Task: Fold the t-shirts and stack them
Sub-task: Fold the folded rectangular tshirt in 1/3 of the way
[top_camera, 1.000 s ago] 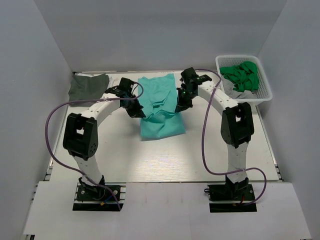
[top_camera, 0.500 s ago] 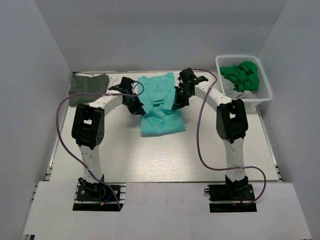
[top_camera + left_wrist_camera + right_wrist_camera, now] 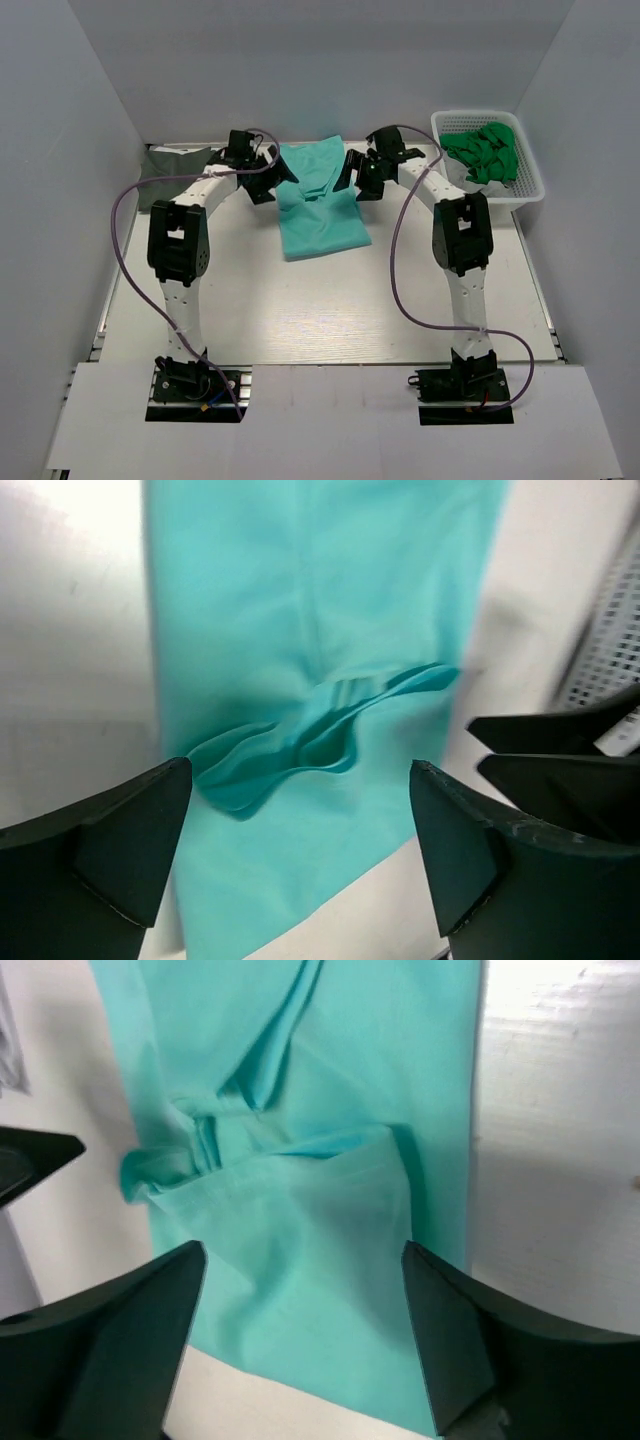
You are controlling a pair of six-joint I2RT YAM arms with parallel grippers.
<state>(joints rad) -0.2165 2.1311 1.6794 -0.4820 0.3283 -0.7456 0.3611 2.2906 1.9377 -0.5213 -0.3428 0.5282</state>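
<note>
The teal tee (image 3: 318,200) lies folded into a long strip on the desk (image 3: 330,310), with a ridge of bunched cloth across its far half. The left fingers (image 3: 120,840) hover at the tee's left edge, spread wide with nothing between them. The right fingers (image 3: 110,1340) hang at its right edge, likewise spread wide and empty. A grey tee (image 3: 175,172) sits well to the teal tee's left. A basket (image 3: 505,203) of green cloth (image 3: 485,150) stands well to its right.
</note>
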